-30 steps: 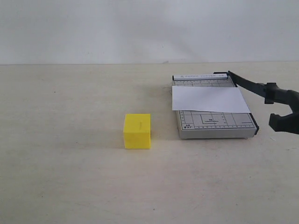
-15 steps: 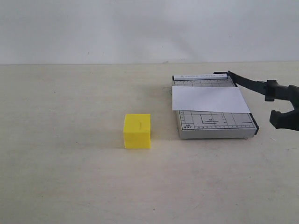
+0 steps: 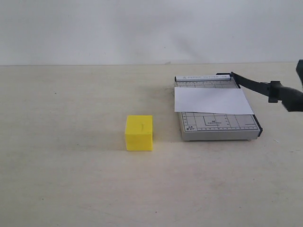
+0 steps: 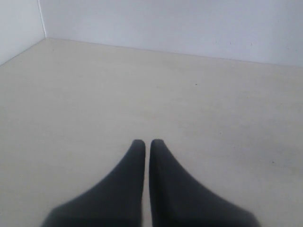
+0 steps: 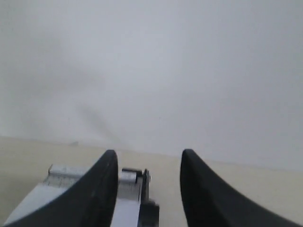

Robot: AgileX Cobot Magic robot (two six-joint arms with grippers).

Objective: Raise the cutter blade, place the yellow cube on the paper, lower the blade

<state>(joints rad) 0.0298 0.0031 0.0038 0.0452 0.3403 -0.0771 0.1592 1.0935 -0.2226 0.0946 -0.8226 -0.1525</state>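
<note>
The yellow cube (image 3: pixel 139 133) stands on the table, left of the grey trimmer board (image 3: pixel 220 126). The white paper (image 3: pixel 212 100) lies across the board. The cutter blade (image 3: pixel 252 84) is tilted up from its hinge at the board's far right corner, and its thick handle (image 3: pixel 289 98) hangs in the air. My right gripper (image 5: pixel 149 153) is open; in its wrist view the blade (image 5: pixel 149 208) runs between the fingers without touching them. Only a dark part of the right arm (image 3: pixel 300 67) shows at the exterior view's edge. My left gripper (image 4: pixel 147 142) is shut over bare table.
The light tabletop (image 3: pixel 71 179) stretches to the left and in front of the cube. A pale wall (image 3: pixel 142 28) rises behind the table. The board's far end with its ruler strip (image 5: pixel 64 171) shows in the right wrist view.
The right gripper's dark finger that was below the blade handle has moved up and slightly right and now overlaps the handle in the exterior view. The blade stays raised. Cube, paper and board have not moved.
</note>
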